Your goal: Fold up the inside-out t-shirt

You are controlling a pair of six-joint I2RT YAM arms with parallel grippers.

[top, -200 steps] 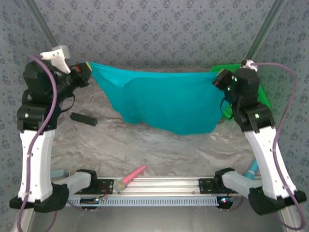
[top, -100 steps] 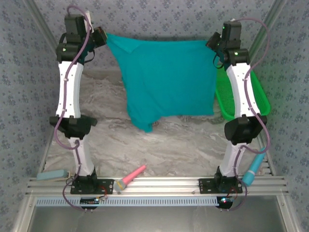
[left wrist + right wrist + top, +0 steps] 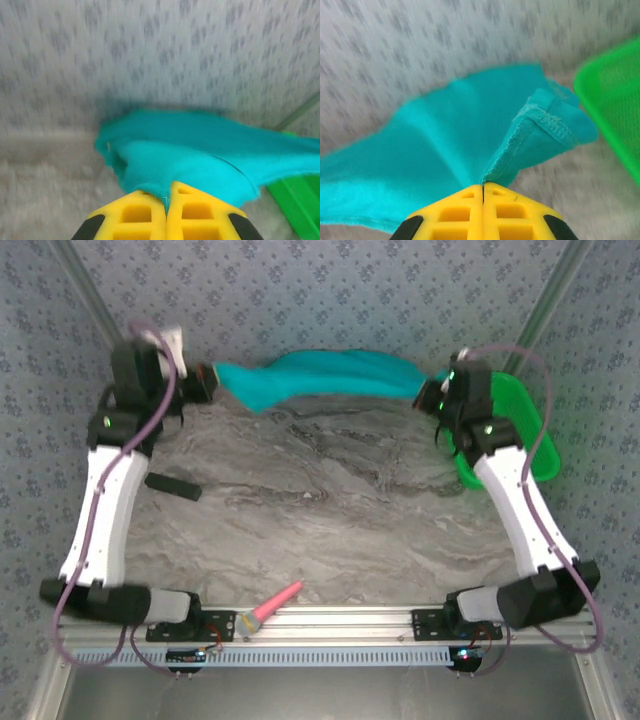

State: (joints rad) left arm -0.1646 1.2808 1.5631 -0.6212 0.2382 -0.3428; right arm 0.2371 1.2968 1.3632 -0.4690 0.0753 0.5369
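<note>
At far edge of surface (image 3: 300, 500), I hold t-shirt (image 3: 320, 378) strung left-right between left claw (image 3: 207, 378) and right claw (image 3: 433, 396), both clamped on its ends.

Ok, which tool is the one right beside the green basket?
The right tool, clamped on one end of the t-shirt beside the green basket; the left tool grips the other end, well away from it.
</note>
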